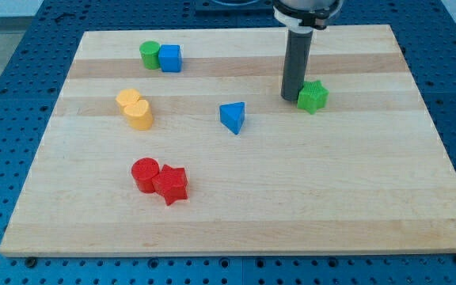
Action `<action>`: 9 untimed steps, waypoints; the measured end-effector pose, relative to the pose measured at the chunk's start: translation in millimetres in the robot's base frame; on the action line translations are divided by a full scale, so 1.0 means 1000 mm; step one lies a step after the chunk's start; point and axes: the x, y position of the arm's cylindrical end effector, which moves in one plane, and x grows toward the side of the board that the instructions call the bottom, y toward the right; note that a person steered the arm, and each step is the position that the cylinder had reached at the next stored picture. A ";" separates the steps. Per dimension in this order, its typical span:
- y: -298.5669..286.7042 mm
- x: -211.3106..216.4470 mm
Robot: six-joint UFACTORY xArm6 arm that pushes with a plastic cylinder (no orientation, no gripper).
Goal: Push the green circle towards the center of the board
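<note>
1. The yellow block (135, 109) lies near the board's (236, 222) left edge, its shape unclear; the red cylinder (144, 174) sits below it, touching the red star (171, 185) on its right.
2. The green circle (149, 55) sits near the view's top left, touching the blue cube (170, 58) on its right; both are well apart from the rod.
3. The blue triangle (233, 117) lies near the board's middle.
4. The rod ends in my tip (290, 98), which has no jaws to open or close; it stands just left of the green star (313, 96), touching or nearly so.
</note>
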 end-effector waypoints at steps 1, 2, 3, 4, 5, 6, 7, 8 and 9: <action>-0.037 0.000; -0.084 -0.004; -0.136 -0.021; -0.198 -0.039; -0.262 -0.052; -0.305 -0.081; -0.305 -0.106; -0.290 -0.111; -0.281 -0.123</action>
